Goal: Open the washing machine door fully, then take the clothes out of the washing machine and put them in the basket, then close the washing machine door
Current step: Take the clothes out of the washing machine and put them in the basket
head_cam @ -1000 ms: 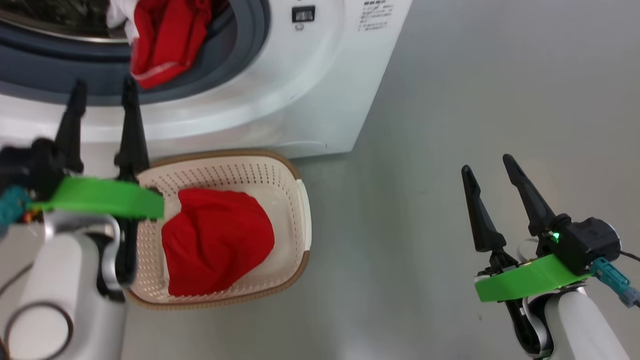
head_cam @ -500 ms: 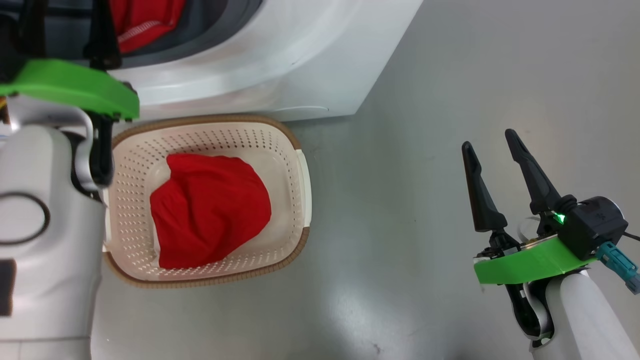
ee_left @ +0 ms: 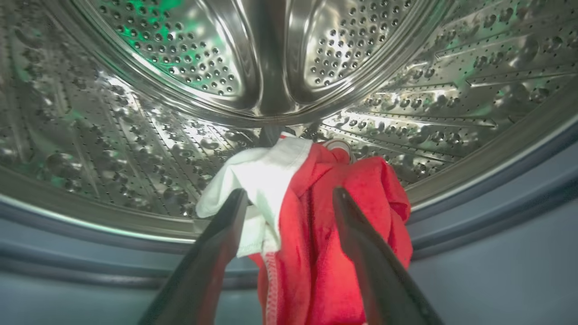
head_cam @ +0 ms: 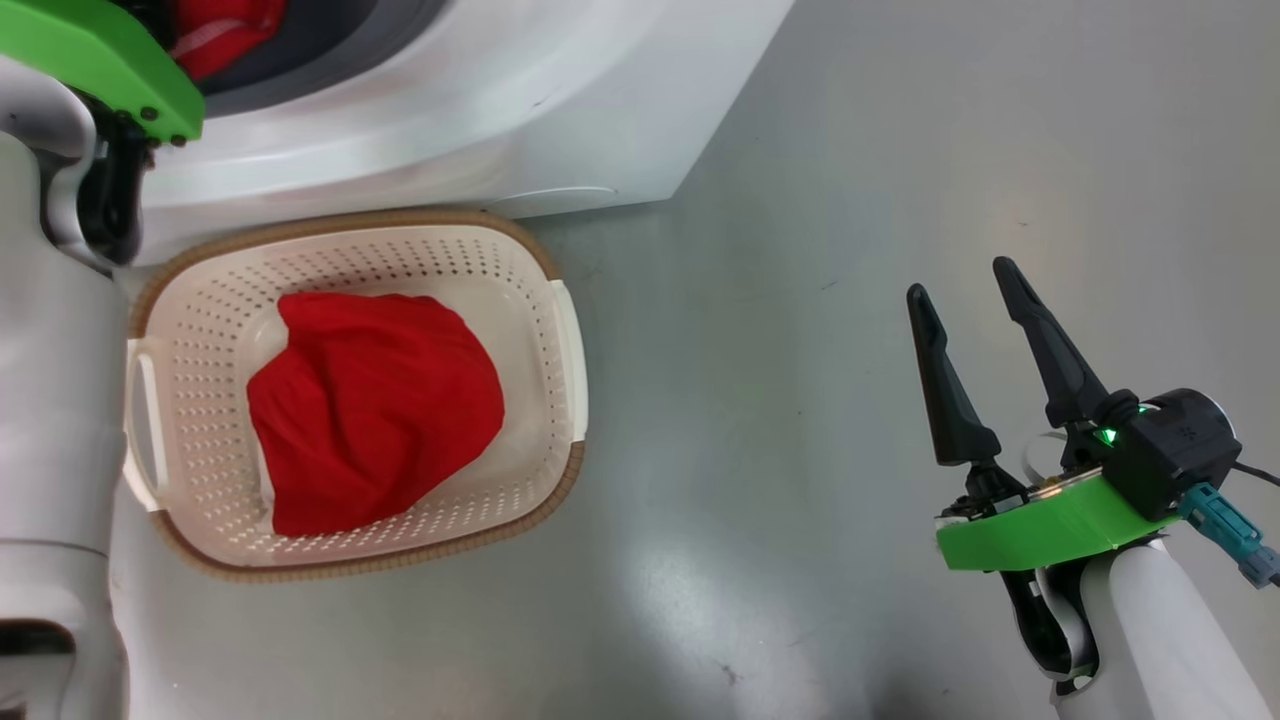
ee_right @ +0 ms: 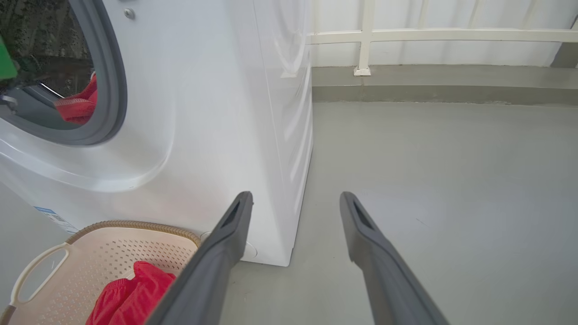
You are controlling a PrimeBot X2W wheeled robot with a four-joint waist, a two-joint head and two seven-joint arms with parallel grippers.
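You are looking down at a smooth, glossy grey floor (head_cam: 800, 400) that is reflecting soft patches of light. In the right wrist view it is running back to a low grey kerb (ee_right: 429, 83) under a white railing (ee_right: 429, 35).

The white washing machine (head_cam: 480, 110) is standing on this floor. The cream basket (head_cam: 350, 222) with its brown rim is sitting just in front of it. One red garment (head_cam: 370, 410) is lying bunched in the basket.

A second red and white garment (ee_left: 316, 253) is hanging from the mouth of the steel drum (ee_left: 135, 135) over the grey gasket (ee_left: 496, 203). Your left gripper (ee_left: 290, 193) is reaching into that opening with its fingers spread wide, one on each side of the garment. You cannot tell from here whether they are touching the cloth.

Your right gripper (head_cam: 959, 279) is hovering over bare floor, well apart from the basket, with its fingers also spread wide and holding nothing.

A small blue label (ee_right: 49, 215) is showing low on the machine's front. Its writing is too small to read.
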